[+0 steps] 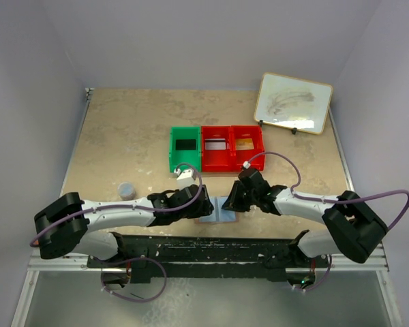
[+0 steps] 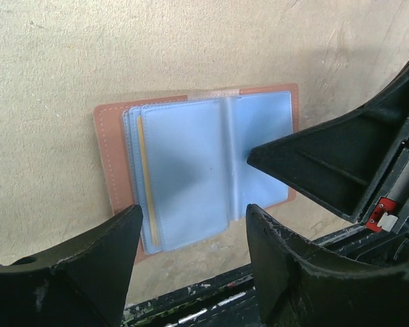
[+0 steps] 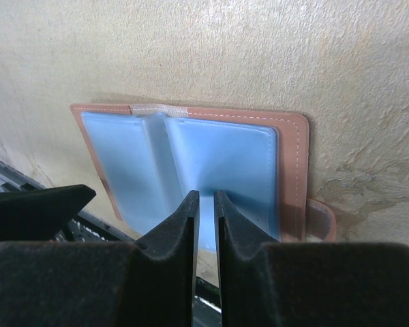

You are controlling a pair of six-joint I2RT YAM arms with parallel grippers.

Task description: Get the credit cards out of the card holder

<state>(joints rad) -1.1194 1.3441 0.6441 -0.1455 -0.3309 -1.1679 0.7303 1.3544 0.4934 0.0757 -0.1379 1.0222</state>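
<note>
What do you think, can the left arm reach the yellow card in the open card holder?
Probably yes: the left gripper hangs open by the card holder, whose yellow card edge shows; the right gripper is over the other half.

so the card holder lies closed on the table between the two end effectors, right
No, the card holder lies open, not closed, on the table between the left end effector and right end effector; the left wrist view shows it.
</note>
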